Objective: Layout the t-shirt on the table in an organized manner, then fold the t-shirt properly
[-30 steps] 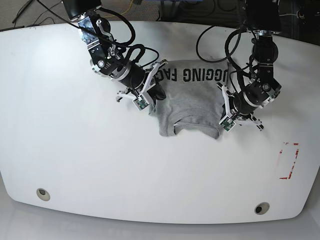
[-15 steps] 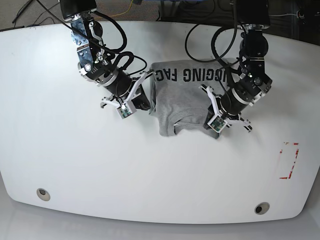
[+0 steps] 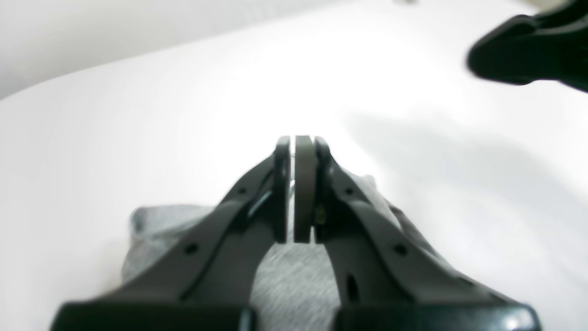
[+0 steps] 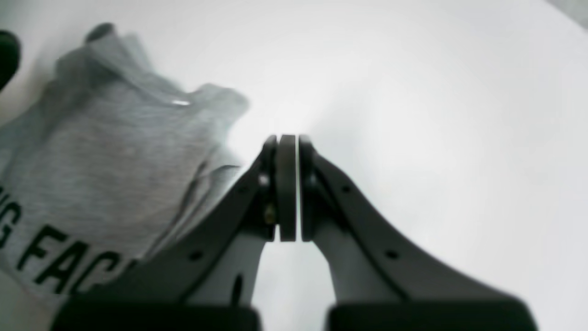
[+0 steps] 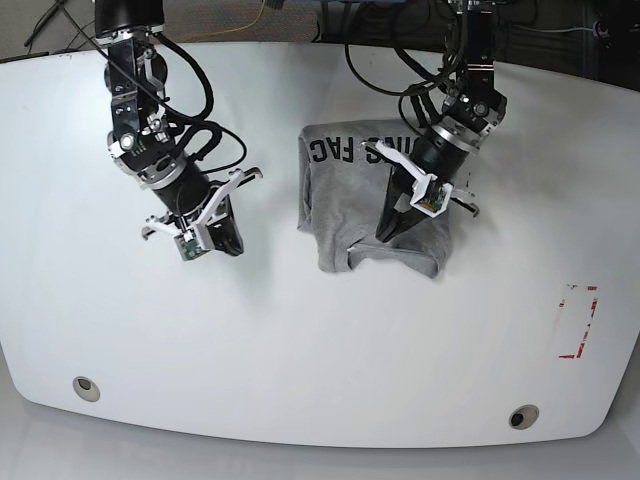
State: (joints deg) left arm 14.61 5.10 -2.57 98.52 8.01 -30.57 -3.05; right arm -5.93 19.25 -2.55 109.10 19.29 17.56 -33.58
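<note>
The grey t-shirt (image 5: 345, 195) lies folded flat in a compact bundle on the white table (image 5: 320, 350), its black letters "FAC" showing at the upper left. My left gripper (image 5: 385, 232) hangs shut over the shirt's lower middle, and no cloth shows between its jaws. In the left wrist view that gripper (image 3: 296, 138) points past the t-shirt (image 3: 151, 230) toward bare table. My right gripper (image 5: 225, 240) stands shut and holding nothing over bare table, well left of the shirt. In the right wrist view the gripper (image 4: 287, 138) has the t-shirt (image 4: 115, 151) to its left.
A red rectangular outline (image 5: 578, 320) marks the table at the right. Two small round holes (image 5: 87, 388) (image 5: 521, 417) sit near the front edge. Cables and dark floor lie beyond the far edge. A dark blurred shape (image 3: 528, 50) shows at the left wrist view's top right.
My right gripper has pulled away to the left from the shirt's left edge. My left gripper has swung from the shirt's right edge in over its middle. Both stayed shut.
</note>
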